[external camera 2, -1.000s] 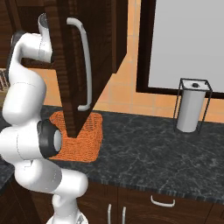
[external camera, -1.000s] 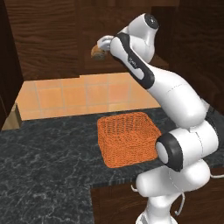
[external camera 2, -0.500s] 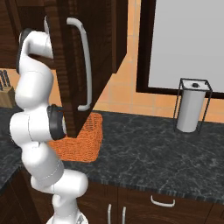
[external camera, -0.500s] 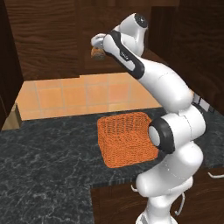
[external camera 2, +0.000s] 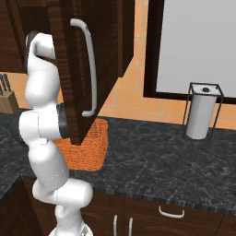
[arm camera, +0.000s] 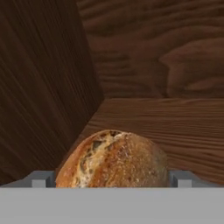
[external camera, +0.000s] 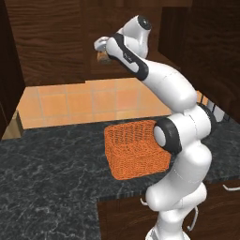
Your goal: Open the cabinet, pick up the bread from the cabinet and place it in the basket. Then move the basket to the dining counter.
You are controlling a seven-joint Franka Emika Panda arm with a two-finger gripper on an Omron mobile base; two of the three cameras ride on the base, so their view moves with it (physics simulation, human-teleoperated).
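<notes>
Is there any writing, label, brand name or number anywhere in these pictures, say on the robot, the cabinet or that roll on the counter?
None can be read.
Arm: a tiny dark mark, too small to read.
Cabinet, basket, bread, paper roll: no text.

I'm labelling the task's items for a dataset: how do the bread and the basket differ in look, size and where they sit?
The bread is a small, rounded, tan-brown crusty loaf; the basket is a much larger orange woven mesh box with rounded corners. The bread lies on the wooden shelf inside the cabinet, between the fingers of the open gripper; the basket sits lower, on the black marbled countertop, with nothing visible in it. Both rest free, neither gripped.
</notes>
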